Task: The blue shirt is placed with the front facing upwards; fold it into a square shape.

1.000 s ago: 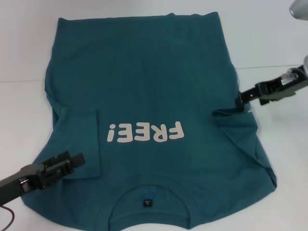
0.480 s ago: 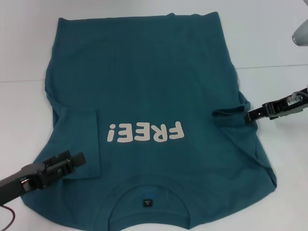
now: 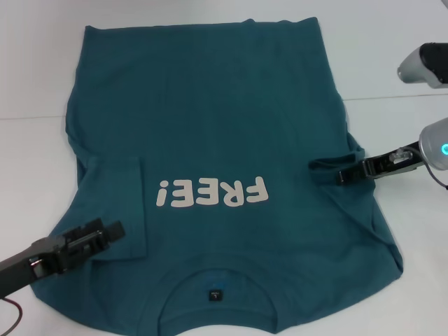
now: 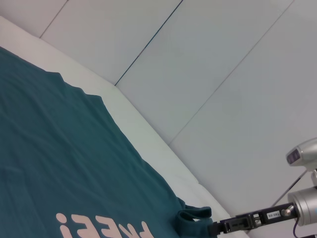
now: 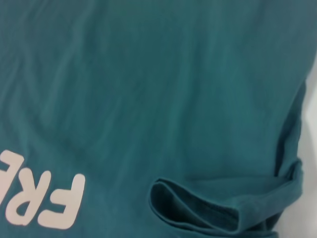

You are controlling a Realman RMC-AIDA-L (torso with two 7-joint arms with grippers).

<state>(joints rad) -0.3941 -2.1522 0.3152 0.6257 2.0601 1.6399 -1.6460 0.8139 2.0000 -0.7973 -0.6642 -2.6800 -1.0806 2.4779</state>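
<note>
The blue shirt (image 3: 210, 119) lies flat on the white table, front up, with the cream "FREE!" lettering (image 3: 213, 192) and the collar label (image 3: 213, 295) toward me. Both sleeves are folded inward over the body. My right gripper (image 3: 341, 176) reaches in low from the right, its tip at the folded right sleeve (image 3: 325, 166). The left wrist view shows the right gripper (image 4: 215, 229) touching that sleeve's fold (image 4: 193, 218). The right wrist view looks down on the shirt (image 5: 148, 89) and the rolled sleeve edge (image 5: 223, 203). My left gripper (image 3: 110, 231) hovers over the folded left sleeve (image 3: 115, 182) near the shoulder.
The white table (image 3: 392, 56) shows bare around the shirt at the right and the far left. A red cable (image 3: 12, 318) hangs under my left arm at the near left corner. The right arm's wrist (image 3: 437, 148) shows a blue light.
My right gripper has dropped from above the shirt's right edge and moved inward onto the folded right sleeve. The left gripper and the shirt have stayed still.
</note>
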